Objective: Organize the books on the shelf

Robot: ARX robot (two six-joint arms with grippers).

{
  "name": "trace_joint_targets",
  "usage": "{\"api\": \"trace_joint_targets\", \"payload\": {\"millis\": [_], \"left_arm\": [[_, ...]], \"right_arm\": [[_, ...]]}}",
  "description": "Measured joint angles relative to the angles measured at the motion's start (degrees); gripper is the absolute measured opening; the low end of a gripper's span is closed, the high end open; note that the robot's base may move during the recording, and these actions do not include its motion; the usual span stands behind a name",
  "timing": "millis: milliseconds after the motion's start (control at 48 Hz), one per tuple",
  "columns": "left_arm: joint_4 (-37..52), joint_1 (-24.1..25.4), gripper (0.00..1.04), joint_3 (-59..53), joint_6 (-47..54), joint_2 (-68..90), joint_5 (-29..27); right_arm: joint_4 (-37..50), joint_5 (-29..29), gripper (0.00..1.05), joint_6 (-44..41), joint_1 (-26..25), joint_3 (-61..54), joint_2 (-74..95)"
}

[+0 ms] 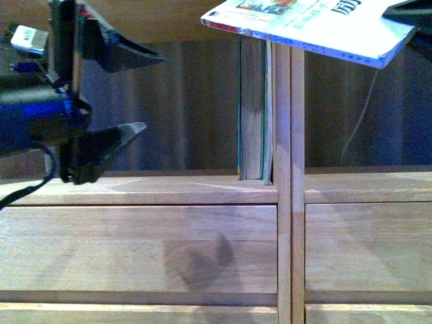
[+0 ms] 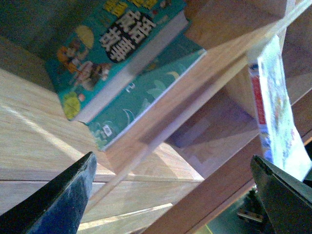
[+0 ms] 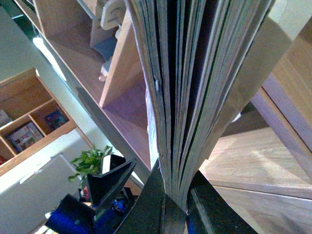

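Note:
The thin floppy book (image 1: 317,27) hangs flat and tilted at the top right of the front view, held at its right end by my right gripper (image 1: 412,13), which is shut on it. The right wrist view shows its page edges (image 3: 180,97) pinched between the fingers (image 3: 146,204). The upright teal-edged books (image 1: 255,111) stand against the central double upright (image 1: 290,182) of the light-brown shelf (image 1: 135,192). My left gripper (image 1: 131,91) is open and empty, left of them out in front of the shelf. The left wrist view shows the teal books (image 2: 122,53) and the thin book (image 2: 278,112).
Wide drawer fronts (image 1: 135,246) lie below the compartment floor. A pale cord (image 1: 358,115) hangs behind the right compartment. The right wrist view shows another shelf unit (image 3: 29,117), a green plant (image 3: 90,163) and my left gripper (image 3: 109,183).

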Motion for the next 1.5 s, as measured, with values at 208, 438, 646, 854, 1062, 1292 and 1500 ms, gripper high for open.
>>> {"api": "trace_joint_targets", "payload": {"millis": [208, 438, 646, 854, 1062, 1292, 1500], "left_arm": [[-0.37, -3.45, 0.97, 2.34, -0.81, 0.59, -2.69], [-0.09, -4.37, 0.97, 3.45, -1.75, 0.59, -3.41], [3.21, -5.11, 0.97, 3.85, -4.96, 0.59, -4.02], [6.23, -5.86, 0.97, 2.60, -6.05, 0.09, -3.89], [7.23, -7.15, 0.97, 0.66, -6.05, 0.04, -3.89], [7.85, -7.80, 0.97, -0.42, -6.03, 0.04, -3.39], [9.64, -7.76, 0.97, -1.38, -6.19, 0.02, -2.45]], "right_arm": [[-0.76, 3.02, 0.07, -1.84, 5.88, 0.50, 1.57], [-0.87, 6.95, 0.07, -3.28, 13.20, 0.48, 1.57], [-1.27, 9.16, 0.07, -4.07, 19.02, 0.13, 1.64], [-0.04, 9.55, 0.07, -3.10, 19.47, 0.55, 3.10], [1.38, 10.19, 0.07, -0.96, 18.34, 0.57, 3.48], [1.81, 10.19, 0.07, 0.72, 16.37, 1.07, 3.48], [2.19, 10.64, 0.07, 1.38, 14.47, 1.46, 3.54]]}}
